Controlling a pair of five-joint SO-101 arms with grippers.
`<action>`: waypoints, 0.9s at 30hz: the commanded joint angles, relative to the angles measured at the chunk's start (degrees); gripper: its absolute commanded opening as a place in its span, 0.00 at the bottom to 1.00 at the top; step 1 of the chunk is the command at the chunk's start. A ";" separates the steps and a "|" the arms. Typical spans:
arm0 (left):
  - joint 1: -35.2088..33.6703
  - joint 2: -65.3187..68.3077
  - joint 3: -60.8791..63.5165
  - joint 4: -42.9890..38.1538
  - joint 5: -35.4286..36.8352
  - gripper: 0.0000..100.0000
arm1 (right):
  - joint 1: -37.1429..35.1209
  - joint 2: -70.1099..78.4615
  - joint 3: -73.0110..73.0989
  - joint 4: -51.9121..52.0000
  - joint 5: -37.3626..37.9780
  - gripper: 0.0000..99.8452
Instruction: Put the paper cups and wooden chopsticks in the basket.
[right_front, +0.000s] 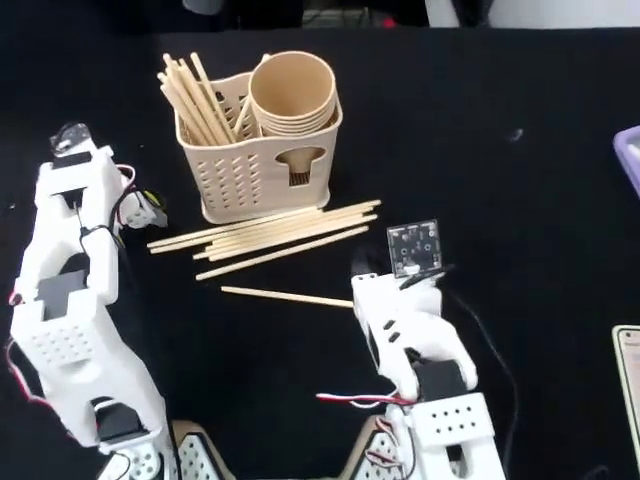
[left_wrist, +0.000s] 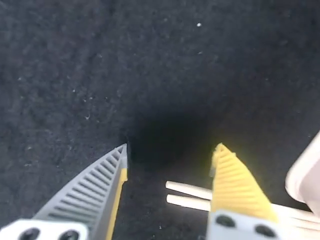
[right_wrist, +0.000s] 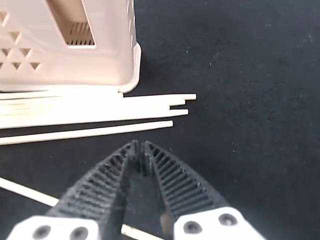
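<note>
Tabletop (right_front: 520, 200): black cloth, it carries everything
Basket (right_front: 250, 175): upright at the far side, between my two arms so both can reach it
Loose chopsticks (right_front: 270, 232): a row lying just in front of the basket, not yet inside
Paper cups (right_front: 292, 92): nested as one stack in the basket, so they need little room
Standing chopsticks (right_front: 190, 95): leaning in the basket beside the cups
Left jaws: apart, low at the ends of the loose row, I judge ready to take some
Right jaws: together on nothing, above the single chopstick (right_front: 285, 295)

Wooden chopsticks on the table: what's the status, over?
Left pincer open, empty. Right pincer shut, empty. Pale wooden chopsticks loose on black table beside beige plastic basket; tan paper cups stacked inside. Nothing blocking.
</note>
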 joint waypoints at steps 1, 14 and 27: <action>0.92 -0.44 1.63 0.00 -3.52 0.22 | -0.79 -1.36 -0.04 -0.09 0.18 0.02; 6.20 -17.32 23.16 -0.62 -13.36 0.22 | -0.62 -1.36 -0.04 -0.09 0.18 0.02; 5.58 -43.43 41.89 -0.62 -24.70 0.22 | -0.62 -1.36 -0.04 0.00 0.18 0.02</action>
